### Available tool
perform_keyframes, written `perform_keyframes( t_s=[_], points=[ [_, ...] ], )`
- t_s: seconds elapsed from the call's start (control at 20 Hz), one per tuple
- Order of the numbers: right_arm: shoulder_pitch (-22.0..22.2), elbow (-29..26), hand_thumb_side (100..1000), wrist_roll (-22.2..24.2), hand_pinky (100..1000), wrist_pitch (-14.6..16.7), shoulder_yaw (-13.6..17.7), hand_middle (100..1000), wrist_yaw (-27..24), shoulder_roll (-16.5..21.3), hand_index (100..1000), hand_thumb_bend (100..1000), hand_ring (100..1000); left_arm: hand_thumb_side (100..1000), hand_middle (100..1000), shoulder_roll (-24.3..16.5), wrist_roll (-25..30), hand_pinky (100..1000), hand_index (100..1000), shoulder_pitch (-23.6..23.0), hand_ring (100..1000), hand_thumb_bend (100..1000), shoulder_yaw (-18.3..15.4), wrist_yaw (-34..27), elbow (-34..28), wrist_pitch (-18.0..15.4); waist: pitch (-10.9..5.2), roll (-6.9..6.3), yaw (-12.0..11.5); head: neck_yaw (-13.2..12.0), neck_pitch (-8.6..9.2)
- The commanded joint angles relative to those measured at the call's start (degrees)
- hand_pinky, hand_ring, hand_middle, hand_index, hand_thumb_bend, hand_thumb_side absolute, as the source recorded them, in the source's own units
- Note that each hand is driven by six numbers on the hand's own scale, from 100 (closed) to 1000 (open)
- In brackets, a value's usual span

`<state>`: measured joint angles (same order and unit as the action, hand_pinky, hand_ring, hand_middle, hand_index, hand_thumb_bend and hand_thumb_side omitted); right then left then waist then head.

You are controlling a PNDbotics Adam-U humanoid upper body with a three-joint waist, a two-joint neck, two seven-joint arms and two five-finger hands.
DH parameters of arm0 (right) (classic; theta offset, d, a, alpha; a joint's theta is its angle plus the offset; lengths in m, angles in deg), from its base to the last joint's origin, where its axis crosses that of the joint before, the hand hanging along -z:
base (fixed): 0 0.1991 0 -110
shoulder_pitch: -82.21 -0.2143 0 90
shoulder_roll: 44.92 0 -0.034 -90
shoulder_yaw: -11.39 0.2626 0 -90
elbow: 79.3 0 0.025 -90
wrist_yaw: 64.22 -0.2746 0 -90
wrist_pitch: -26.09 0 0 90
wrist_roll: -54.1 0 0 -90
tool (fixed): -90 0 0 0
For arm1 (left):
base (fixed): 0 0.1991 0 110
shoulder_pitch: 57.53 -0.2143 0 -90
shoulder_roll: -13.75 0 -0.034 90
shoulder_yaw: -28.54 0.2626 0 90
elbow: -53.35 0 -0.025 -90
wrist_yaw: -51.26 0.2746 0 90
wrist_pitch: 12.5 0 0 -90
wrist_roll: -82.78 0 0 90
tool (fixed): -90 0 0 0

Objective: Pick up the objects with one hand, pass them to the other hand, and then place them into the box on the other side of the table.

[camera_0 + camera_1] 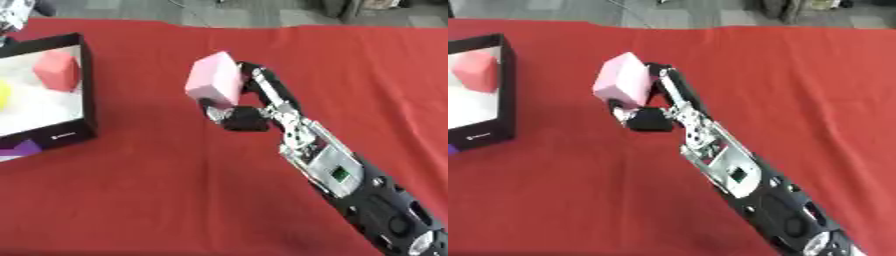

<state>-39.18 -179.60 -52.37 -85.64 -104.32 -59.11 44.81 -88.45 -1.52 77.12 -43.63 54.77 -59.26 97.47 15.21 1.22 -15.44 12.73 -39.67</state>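
A pink block (214, 79) is held above the red cloth near the middle of the table, with my right hand (249, 107) shut on it, fingers behind it and thumb below. My right arm comes in from the lower right corner. At the far left stands a black-walled box (87, 85) with a white floor; inside it lie a red block (58, 71) and a yellow round thing (4, 94) at the picture's edge. My left hand shows at the top left corner of the left eye view.
The red tablecloth (350, 75) covers the whole table. A small purple thing (24, 147) lies just in front of the box at the left edge. Grey floor lies beyond the table's far edge.
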Motion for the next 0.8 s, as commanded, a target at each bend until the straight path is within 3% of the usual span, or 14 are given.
perform_keyframes(
  t_s=[0.05,0.4,0.8],
  points=[
    [-0.18,0.46,250,-1.36,773,3.66,-0.81,404,-1.83,-0.86,559,100,498,651,746,-2.29,6.02,818,751,2.98,611,100,1.75,1.19,-1.34,1.61,-1.49,-0.41,0.05,-0.2,-0.26],
    [0.6,2.36,265,-2.25,775,11.96,-1.9,399,-3.2,-1.9,554,100,493,671,776,-2.73,18.19,834,786,8.78,677,102,7.4,5.36,-1.68,6.27,-1.72,-0.9,0.08,-0.47,-0.58],
    [0.75,3.14,232,-1.47,774,16.05,-3.32,398,-0.56,-2.54,553,100,493,674,805,-1.08,30.07,856,826,13.5,752,204,11.56,13.27,-0.81,10.55,-1.94,-1.36,-0.22,-0.67,-0.88]
  ],
)
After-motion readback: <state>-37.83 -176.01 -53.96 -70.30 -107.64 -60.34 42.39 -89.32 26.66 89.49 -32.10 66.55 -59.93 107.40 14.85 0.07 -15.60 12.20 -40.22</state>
